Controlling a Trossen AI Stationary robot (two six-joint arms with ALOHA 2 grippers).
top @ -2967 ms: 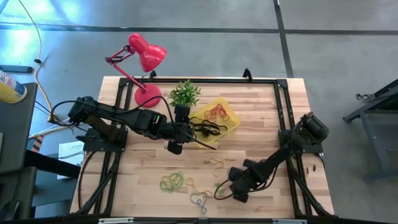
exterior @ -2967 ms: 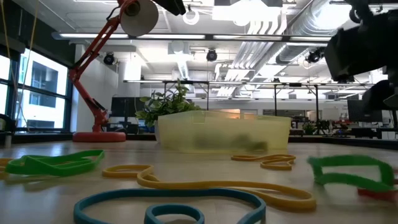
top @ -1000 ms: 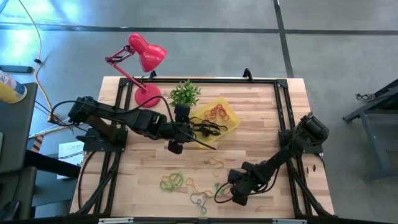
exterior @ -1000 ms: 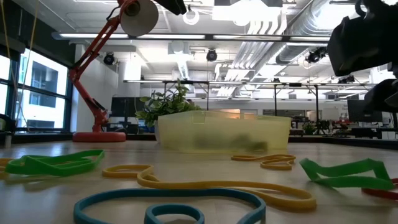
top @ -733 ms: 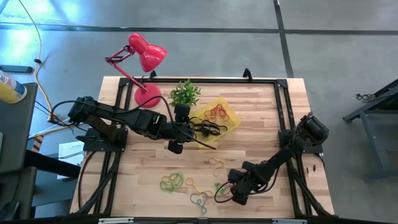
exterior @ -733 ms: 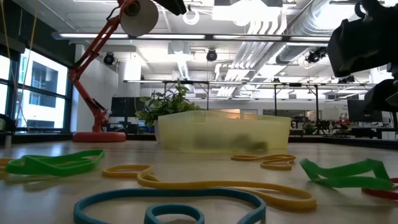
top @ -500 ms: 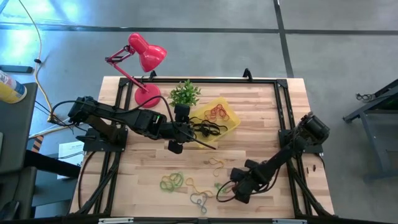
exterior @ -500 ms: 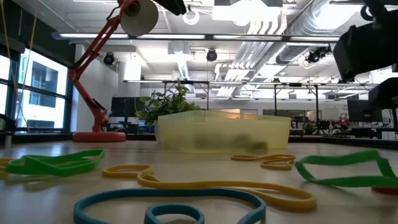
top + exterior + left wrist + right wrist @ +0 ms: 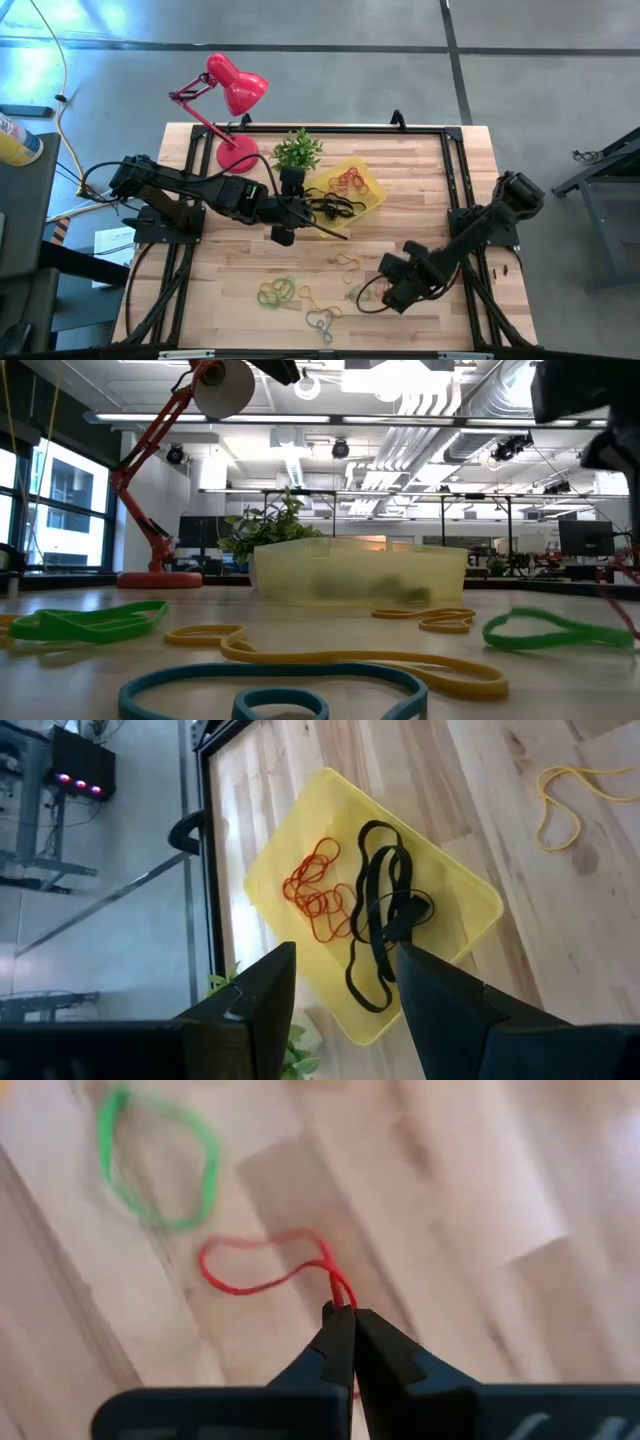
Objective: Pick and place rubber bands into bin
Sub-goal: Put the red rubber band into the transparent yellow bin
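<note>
The bin (image 9: 362, 176) is a shallow yellow tray at the table's far middle, with red bands (image 9: 318, 902) and black bands (image 9: 378, 910) lying in it. My left gripper (image 9: 345, 1010) hovers open above the bin's near left side. Near the table's front right, my right gripper (image 9: 343, 1312) is shut on a red rubber band (image 9: 255, 1268), above the wood. A green band (image 9: 155, 1170) lies flat on the table beside it. More green (image 9: 275, 292), yellow (image 9: 345, 262) and blue (image 9: 270, 685) bands lie loose near the front edge. My right gripper pinches one end of the red band's loop (image 9: 338, 1285) between its two fingertips (image 9: 335, 1330). The fingers come from above, pointing steeply down. The rest of the band hangs below them as a slack open loop; I cannot tell whether its lower end touches the table.
A red desk lamp (image 9: 235, 100) and a green spiky plant (image 9: 297, 150) stand at the far left by the bin. A black frame rail (image 9: 455, 190) runs along the table's edges. Bare wood lies between the bin and the loose bands.
My right gripper has risen and drawn toward the table's right and far side. The red band has come up off the table with it. The green band beside it was dragged a little, stood up briefly and has dropped back flat.
</note>
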